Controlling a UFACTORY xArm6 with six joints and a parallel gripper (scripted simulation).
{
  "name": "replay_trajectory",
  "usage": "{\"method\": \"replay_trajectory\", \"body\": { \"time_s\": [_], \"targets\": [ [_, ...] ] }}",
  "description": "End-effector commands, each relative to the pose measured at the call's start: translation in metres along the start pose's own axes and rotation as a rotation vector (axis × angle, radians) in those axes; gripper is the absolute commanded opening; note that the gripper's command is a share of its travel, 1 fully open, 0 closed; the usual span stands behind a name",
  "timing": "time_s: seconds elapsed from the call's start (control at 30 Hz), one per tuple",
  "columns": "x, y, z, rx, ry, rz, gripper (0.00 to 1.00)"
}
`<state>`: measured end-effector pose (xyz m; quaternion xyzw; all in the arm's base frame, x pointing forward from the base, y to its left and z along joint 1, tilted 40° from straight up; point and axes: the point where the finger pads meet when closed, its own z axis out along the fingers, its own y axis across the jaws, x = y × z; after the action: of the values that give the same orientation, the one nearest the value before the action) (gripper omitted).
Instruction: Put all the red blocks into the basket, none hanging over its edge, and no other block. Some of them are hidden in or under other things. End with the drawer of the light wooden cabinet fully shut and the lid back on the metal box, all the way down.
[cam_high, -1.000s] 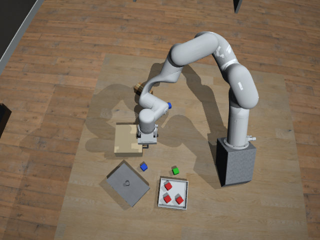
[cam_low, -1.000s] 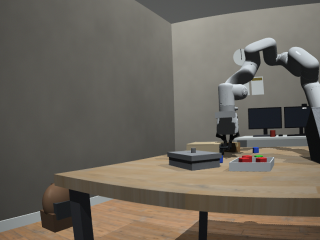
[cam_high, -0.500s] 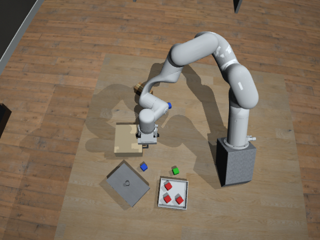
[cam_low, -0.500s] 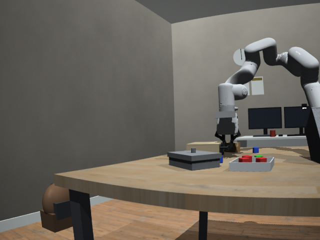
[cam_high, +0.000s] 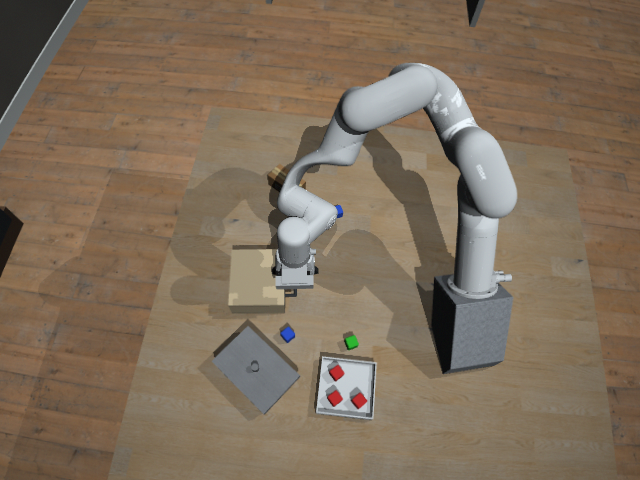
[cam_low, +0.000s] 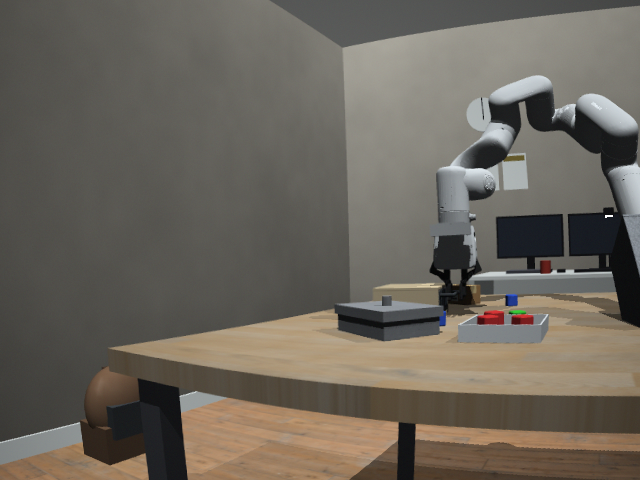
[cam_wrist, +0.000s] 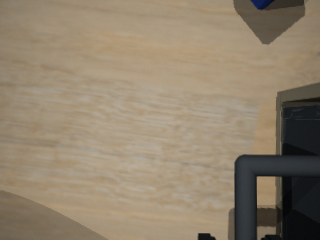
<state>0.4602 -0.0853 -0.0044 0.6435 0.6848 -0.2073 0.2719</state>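
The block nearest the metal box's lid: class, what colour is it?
Blue; the block shows best in the top view, beside the lid.

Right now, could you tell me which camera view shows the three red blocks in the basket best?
The top view: it looks straight down into the basket, so all three red blocks lie separate. The exterior view shows only their tops above the wall. The wrist view misses them.
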Motion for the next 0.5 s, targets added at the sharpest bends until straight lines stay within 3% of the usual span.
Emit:
{"method": "replay_trajectory", "body": {
  "time_s": [0.0, 0.47],
  "targets": [
    [0.0, 0.0013, -0.0011, -0.003, 0.001, 0.001, 0.24],
    [0.0, 0.0013, -0.0052, -0.003, 0.001, 0.001, 0.24]
  ]
}}
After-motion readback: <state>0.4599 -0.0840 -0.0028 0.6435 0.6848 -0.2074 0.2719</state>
